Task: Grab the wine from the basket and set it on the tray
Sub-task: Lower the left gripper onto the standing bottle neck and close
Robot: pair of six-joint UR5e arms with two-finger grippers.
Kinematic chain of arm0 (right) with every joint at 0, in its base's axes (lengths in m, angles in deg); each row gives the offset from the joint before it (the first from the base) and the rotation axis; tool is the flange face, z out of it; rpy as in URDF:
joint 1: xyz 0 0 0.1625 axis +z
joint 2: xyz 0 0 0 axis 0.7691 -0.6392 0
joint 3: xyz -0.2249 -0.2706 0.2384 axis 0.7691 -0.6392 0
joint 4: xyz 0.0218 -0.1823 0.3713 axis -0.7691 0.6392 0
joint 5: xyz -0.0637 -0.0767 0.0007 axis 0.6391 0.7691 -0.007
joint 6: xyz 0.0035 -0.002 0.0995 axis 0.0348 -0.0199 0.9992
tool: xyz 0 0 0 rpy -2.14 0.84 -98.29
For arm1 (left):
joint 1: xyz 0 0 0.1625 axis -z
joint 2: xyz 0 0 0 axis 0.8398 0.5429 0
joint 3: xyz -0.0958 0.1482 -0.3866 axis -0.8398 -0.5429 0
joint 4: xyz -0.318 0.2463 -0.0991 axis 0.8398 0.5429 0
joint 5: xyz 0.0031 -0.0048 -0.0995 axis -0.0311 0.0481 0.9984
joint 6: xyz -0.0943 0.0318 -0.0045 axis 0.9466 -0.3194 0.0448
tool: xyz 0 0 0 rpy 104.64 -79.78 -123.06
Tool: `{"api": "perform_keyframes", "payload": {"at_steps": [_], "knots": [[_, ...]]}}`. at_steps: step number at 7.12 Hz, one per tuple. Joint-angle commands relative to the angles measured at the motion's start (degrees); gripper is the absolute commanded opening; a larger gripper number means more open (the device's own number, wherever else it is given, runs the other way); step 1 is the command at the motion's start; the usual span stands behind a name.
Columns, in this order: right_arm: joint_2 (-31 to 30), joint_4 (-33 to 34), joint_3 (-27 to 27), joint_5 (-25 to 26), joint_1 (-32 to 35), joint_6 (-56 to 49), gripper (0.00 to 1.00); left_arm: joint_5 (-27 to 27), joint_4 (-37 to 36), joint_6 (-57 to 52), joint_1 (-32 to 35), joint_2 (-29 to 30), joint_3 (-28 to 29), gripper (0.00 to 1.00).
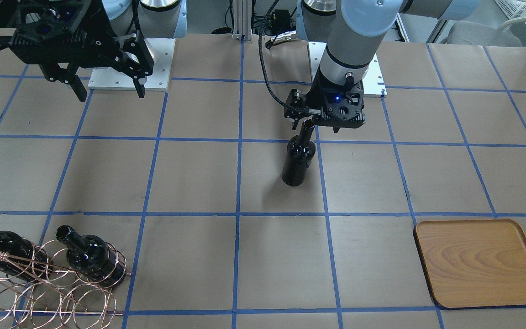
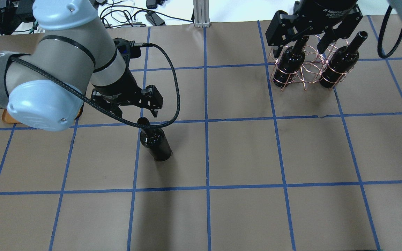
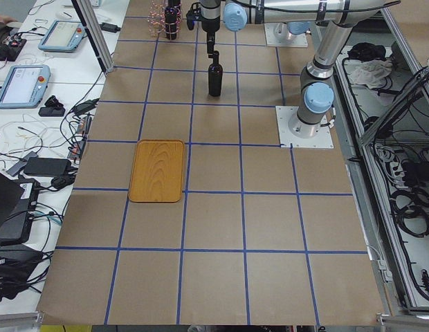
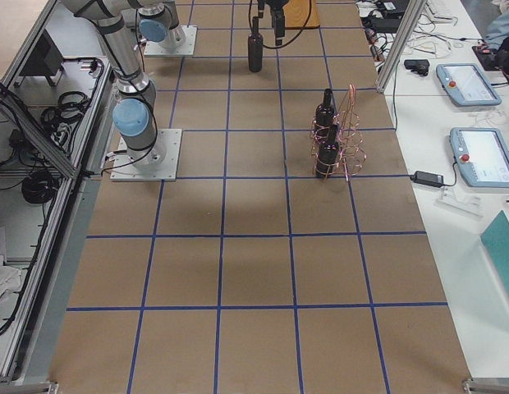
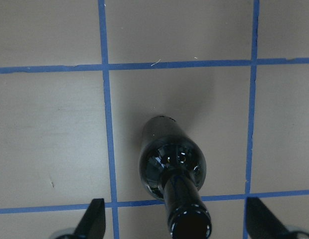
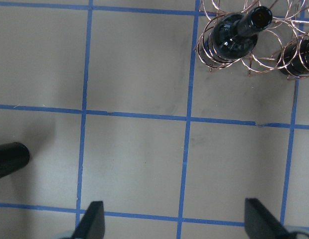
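One wine bottle point(image 1: 297, 157) stands upright on the table's middle, apart from the basket and the tray. My left gripper point(image 1: 314, 124) hangs right over its mouth. In the left wrist view the gripper point(image 5: 177, 219) is open, with its fingers point(image 5: 94, 219) wide on either side of the neck point(image 5: 187, 214) and not touching it. The copper wire basket point(image 2: 305, 71) holds two more bottles point(image 2: 289, 64). My right gripper point(image 2: 312, 33) hovers short of the basket, open and empty. The wooden tray point(image 1: 480, 262) lies bare, far from both grippers.
The table is brown paper with a blue tape grid point(image 1: 238, 214). In the overhead view the left arm point(image 2: 65, 69) hides most of the tray. The arms' white base plates point(image 1: 153, 64) sit at the robot's edge. Tablets and cables lie beyond the table's edge point(image 3: 34, 76).
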Motion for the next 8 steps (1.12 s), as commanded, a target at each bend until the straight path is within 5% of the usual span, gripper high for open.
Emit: {"api": "perform_keyframes", "payload": {"at_steps": [1, 3, 6, 8], "knots": [[0.0, 1.4, 0.2, 0.0, -0.2, -0.2, 1.0, -0.2, -0.2, 0.5, 0.6, 0.0, -1.4, 0.97], [0.0, 1.7, 0.3, 0.0, -0.3, 0.1, 1.0, 0.1, 0.2, 1.4, 0.8, 0.1, -1.7, 0.84], [0.0, 1.3, 0.3, 4.2, -0.3, -0.1, 1.0, 0.6, 0.4, 1.5, 0.8, 0.9, -1.7, 0.79], [-0.3, 0.5, 0.3, 4.3, -0.3, 0.1, 1.0, 0.5, 0.6, 1.4, 0.9, 1.4, -1.6, 0.37]]}}
